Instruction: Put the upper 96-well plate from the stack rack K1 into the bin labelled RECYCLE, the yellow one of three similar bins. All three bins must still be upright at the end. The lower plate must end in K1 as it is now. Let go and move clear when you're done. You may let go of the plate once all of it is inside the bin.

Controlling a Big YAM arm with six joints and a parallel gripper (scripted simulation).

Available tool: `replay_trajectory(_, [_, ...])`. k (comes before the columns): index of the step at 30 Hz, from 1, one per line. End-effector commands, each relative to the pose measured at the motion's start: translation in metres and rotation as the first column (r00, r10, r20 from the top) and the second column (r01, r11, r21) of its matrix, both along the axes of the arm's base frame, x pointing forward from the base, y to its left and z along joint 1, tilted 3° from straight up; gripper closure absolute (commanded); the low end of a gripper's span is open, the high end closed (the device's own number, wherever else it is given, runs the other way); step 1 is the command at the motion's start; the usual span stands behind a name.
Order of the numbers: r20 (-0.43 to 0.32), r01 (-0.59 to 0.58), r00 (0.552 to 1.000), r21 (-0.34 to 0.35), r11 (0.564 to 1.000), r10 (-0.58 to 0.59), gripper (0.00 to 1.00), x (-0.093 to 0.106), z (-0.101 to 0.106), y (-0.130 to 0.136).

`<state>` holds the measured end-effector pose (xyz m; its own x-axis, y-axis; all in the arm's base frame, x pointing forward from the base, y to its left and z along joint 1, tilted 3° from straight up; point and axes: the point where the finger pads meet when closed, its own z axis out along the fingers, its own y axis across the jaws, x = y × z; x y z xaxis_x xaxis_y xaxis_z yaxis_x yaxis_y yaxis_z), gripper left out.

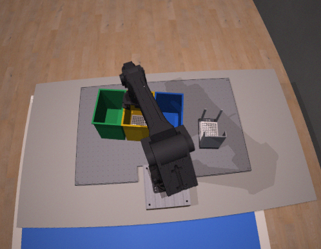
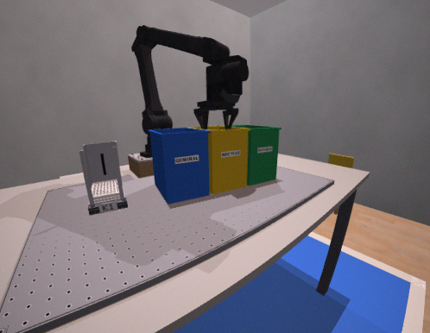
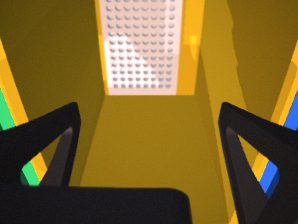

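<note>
Hanging over the yellow RECYCLE bin (image 2: 228,157), the end effector (image 2: 215,117) has its fingers spread apart with nothing between them, their tips at about rim height in the exterior view. The 96-well plate (image 3: 142,47) lies down inside that bin, seen from the wrist view resting on the bin floor against one wall, and from the top view as a pale dotted patch (image 1: 138,120) within the yellow walls, partly hidden by the arm. As far as can be judged, the whole plate is below the rim, so the main transfer looks done. The stack rack K1 (image 2: 102,161) stands well apart on the bench (image 2: 295,224), and one plate, the lower plate (image 2: 104,190), sits in it just above the K1 label, apparently undisturbed. The blue bin (image 2: 180,166), marked GENERAL, the yellow one and the green bin (image 2: 262,153) all stand upright, side by side and touching. What seems left is only to draw the arm up and away without knocking a bin wall, since the fingertips hang close to the yellow rim
</note>
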<state>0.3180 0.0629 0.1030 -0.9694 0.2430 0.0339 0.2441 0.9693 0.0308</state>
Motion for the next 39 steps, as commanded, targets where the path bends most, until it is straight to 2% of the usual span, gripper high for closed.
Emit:
replay_trajectory(1, [-0.006,-0.007,1.0,-0.001,1.0,0.007,0.18,0.0,-0.007,0.005])
replay_trajectory(36, [-0.006,-0.007,1.0,-0.001,1.0,0.007,0.18,0.0,-0.007,0.005])
replay_trajectory(37, [-0.019,-0.008,1.0,-0.003,1.0,0.008,0.18,-0.005,-0.003,0.004])
replay_trajectory(39, [0.045,-0.009,0.999,0.009,1.0,0.009,0.18,0.014,0.023,0.008])
